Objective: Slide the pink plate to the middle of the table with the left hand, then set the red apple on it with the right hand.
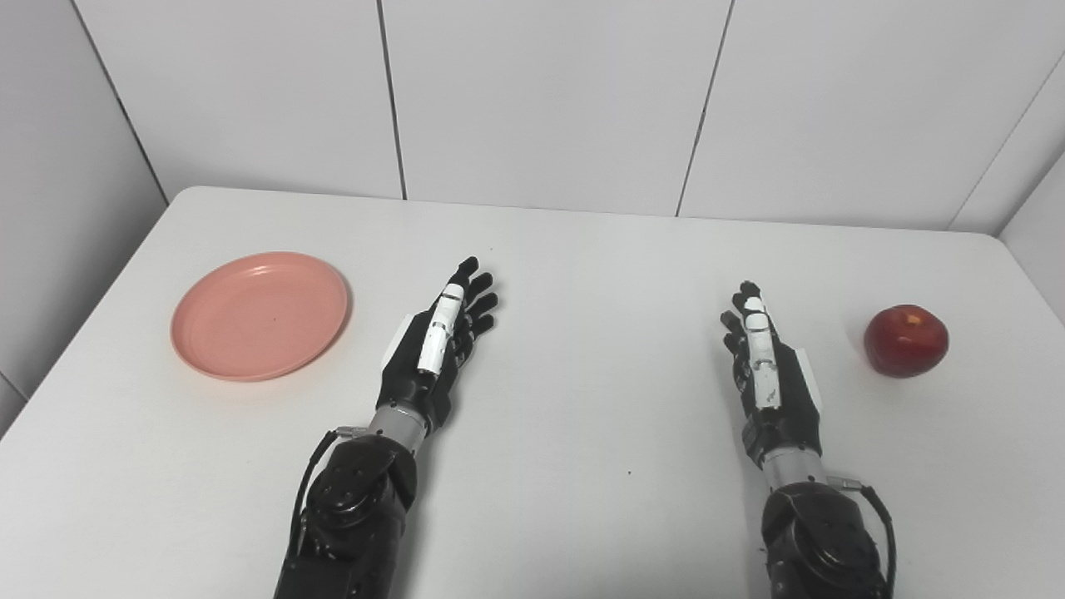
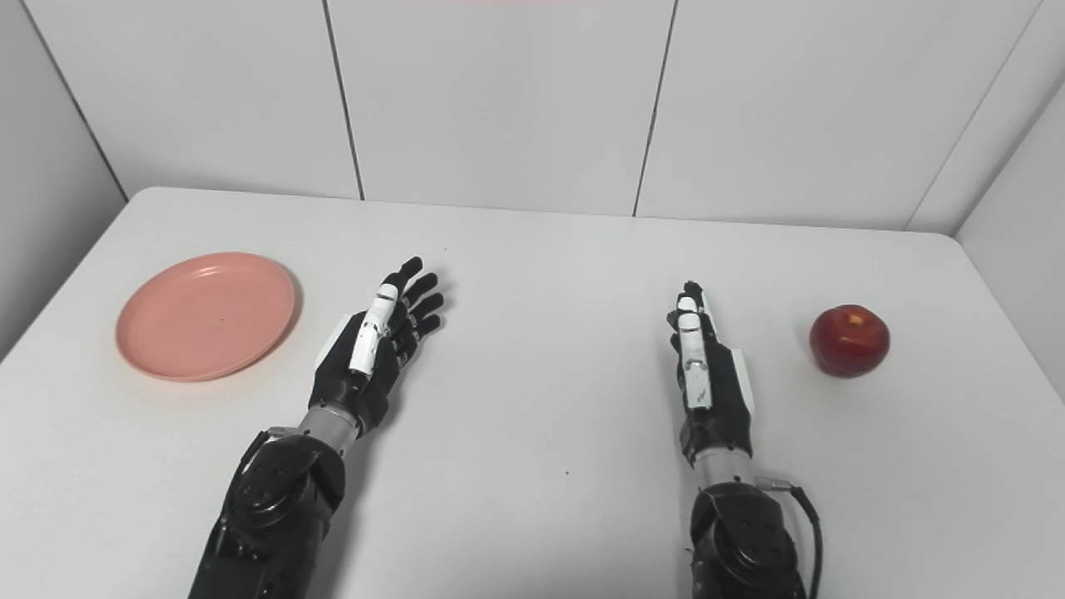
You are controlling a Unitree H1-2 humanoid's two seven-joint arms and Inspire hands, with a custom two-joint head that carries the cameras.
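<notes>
**Nothing moved yet: the risks sit in the slide and the apple pick**

I see both hands empty with fingers stretched out and apart, edge-up above the white table (image 1: 582, 499). My left hand (image 1: 437, 345) is near the pink plate (image 1: 260, 314), which lies at about 9 o'clock from it, close to the table's left edge and apart from the hand. My right hand (image 1: 765, 366) has the red apple (image 1: 905, 339) at roughly 3 o'clock, near but not touching.

My worries, as judgements:

- The plate is shallow with a low rim. If I push from above with too little pressure, the fingers may skate over it; too much on the near rim and it could tip up rather than slide.
- The plate sits close to the left edge, so I must reach past it to draw it toward 3 o'clock. A clumsy contact on the inner side could nudge it outward, toward the edge.
- The apple is round and glossy. A touch before the fingers close could roll it toward the right edge.
- If the plate stops short of centre, the right hand's carry gets longer and the drop less sure; the apple may roll off the low rim.
</notes>
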